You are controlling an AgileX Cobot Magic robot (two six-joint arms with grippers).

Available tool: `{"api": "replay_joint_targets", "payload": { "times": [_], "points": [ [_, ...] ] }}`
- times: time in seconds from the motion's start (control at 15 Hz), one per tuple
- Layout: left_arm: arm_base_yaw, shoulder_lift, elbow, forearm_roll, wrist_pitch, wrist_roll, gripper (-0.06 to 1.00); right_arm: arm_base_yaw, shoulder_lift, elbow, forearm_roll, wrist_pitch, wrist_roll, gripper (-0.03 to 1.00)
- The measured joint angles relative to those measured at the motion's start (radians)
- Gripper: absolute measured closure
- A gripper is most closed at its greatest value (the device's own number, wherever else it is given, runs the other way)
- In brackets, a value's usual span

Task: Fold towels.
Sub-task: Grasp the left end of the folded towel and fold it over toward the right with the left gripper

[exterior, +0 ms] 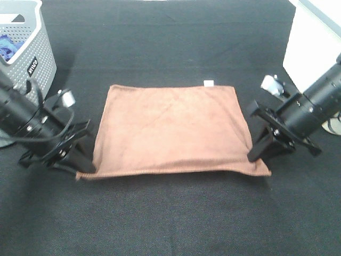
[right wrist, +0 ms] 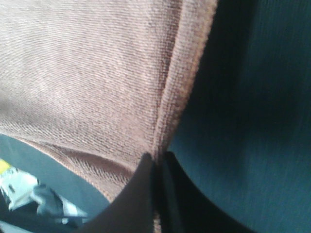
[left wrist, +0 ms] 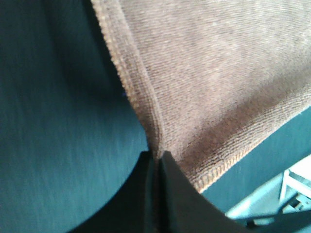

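A reddish-brown towel [exterior: 170, 130] lies on the black tabletop with its near edge lifted off it by both grippers, with a small white tag [exterior: 209, 82] at its far edge. My left gripper [exterior: 85, 160] is shut on the towel's near left hem. In the left wrist view the hem [left wrist: 146, 104] runs into the closed gripper [left wrist: 156, 162]. My right gripper [exterior: 254, 154] is shut on the near right hem of the towel. Its wrist view shows the towel [right wrist: 97, 82] pinched in the closed gripper [right wrist: 158, 162].
A grey perforated basket [exterior: 32, 50] with blue cloth inside stands at the back left. A white box [exterior: 311, 45] stands at the back right. Black cloth covers the table [exterior: 170, 224].
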Motion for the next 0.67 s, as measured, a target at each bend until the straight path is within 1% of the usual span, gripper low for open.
{"api": "replay_joint_targets", "payload": {
  "times": [0.13,0.2,0.27,0.4,0.53,0.67],
  "points": [
    [0.0,-0.023,0.06,0.004,0.001,-0.002,0.94,0.036,-0.01,0.046,-0.027,-0.005,0.001,0.97],
    [0.0,-0.03,0.067,0.006,-0.005,-0.002,0.94,0.07,-0.01,0.048,-0.051,-0.038,0.002,0.97],
    [0.0,-0.036,0.057,0.006,-0.006,-0.002,0.94,0.074,-0.011,0.036,-0.056,-0.052,0.01,0.97],
    [0.0,-0.044,-0.006,0.006,-0.002,-0.005,0.94,0.074,-0.011,-0.035,-0.081,-0.062,0.039,0.97],
    [0.0,-0.047,-0.103,0.006,-0.002,-0.024,0.94,0.074,-0.011,-0.14,-0.107,-0.069,0.067,0.97],
    [0.0,-0.047,-0.205,0.008,-0.035,-0.045,0.94,0.074,-0.01,-0.258,-0.135,-0.093,0.078,0.97]
  ]
}}
